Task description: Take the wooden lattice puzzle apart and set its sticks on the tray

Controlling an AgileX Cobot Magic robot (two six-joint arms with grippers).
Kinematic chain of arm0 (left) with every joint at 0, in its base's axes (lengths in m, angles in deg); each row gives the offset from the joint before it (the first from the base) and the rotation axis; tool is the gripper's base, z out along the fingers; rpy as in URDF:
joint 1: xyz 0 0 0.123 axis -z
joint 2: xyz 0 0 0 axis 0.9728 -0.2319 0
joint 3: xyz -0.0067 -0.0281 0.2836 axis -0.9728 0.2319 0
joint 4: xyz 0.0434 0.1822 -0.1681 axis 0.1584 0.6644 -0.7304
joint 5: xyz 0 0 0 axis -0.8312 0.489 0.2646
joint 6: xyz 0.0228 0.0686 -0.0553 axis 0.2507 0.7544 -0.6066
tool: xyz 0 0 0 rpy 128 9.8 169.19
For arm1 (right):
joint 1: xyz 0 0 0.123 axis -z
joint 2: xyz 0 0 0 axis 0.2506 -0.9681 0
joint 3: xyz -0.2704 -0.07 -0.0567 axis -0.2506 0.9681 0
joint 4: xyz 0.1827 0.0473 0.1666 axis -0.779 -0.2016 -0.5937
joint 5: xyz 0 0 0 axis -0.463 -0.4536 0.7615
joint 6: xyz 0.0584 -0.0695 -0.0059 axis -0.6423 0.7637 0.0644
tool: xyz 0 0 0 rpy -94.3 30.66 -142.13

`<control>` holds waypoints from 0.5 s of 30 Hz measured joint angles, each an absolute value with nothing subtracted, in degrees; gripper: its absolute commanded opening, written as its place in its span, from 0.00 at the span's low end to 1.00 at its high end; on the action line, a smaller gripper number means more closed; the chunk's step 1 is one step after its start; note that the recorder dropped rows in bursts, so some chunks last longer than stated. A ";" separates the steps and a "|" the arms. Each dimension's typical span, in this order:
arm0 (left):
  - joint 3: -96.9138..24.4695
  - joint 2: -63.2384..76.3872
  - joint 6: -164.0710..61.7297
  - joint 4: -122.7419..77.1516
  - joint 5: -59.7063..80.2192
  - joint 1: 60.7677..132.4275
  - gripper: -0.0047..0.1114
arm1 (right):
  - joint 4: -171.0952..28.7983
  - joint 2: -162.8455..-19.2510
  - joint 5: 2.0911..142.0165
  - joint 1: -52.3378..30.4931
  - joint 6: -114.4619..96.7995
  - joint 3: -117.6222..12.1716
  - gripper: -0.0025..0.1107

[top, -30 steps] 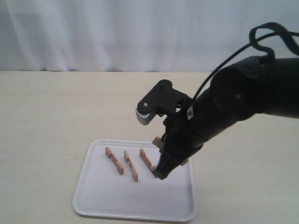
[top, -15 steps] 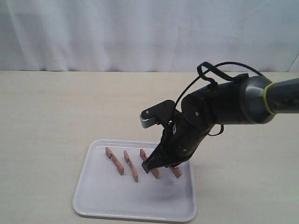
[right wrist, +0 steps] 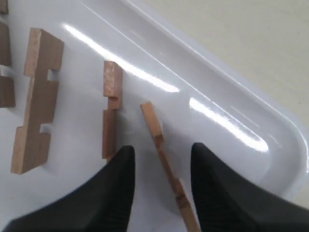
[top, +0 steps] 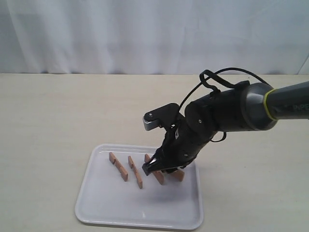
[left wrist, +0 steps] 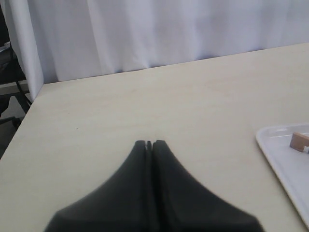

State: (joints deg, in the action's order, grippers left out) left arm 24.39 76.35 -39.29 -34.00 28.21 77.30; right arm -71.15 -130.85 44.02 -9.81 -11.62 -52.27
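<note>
The white tray (top: 120, 203) holds four separate notched wooden sticks, and no assembled lattice puzzle is in view. Two sticks (top: 118, 166) (top: 135, 171) lie left of centre, a third (top: 155, 173) beside them, and a fourth (top: 179, 175) rightmost. My right gripper (top: 161, 170) is low over the tray and open. In the right wrist view the fourth stick (right wrist: 164, 154) lies between its fingers (right wrist: 120, 183), touching neither, with the third stick (right wrist: 110, 110) just outside. My left gripper (left wrist: 149, 143) is shut and empty above bare table, and it does not show in the exterior view.
The tray's rounded rim (right wrist: 270, 130) curves close to the right gripper. A tray corner (left wrist: 280, 154) with one stick end (left wrist: 299, 141) shows in the left wrist view. A white curtain (top: 145, 34) hangs behind the beige table (top: 48, 121).
The right arm has come down over the right part of the tray and shifted slightly left. The fourth stick, carried a second ago, now lies on the tray between open fingers.
</note>
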 measured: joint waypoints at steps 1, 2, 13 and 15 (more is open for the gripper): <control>24.39 76.35 -39.29 -34.00 28.21 77.30 0.04 | -71.15 -130.74 44.02 -9.81 -11.72 -52.54 0.41; 24.39 76.35 -39.29 -34.00 28.21 77.30 0.04 | -71.15 -130.39 43.68 -9.81 -11.72 -52.83 0.41; 24.39 76.35 -39.29 -34.00 28.21 77.30 0.04 | -70.36 -118.80 32.75 -9.81 -11.72 -54.71 0.06; 24.39 76.35 -39.29 -34.00 28.21 77.30 0.04 | -70.12 -116.84 31.00 -9.81 -11.72 -53.93 0.06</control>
State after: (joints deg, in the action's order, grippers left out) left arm 24.39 76.35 -39.29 -34.00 28.21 77.30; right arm -70.12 -116.84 31.00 -9.81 -11.72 -53.93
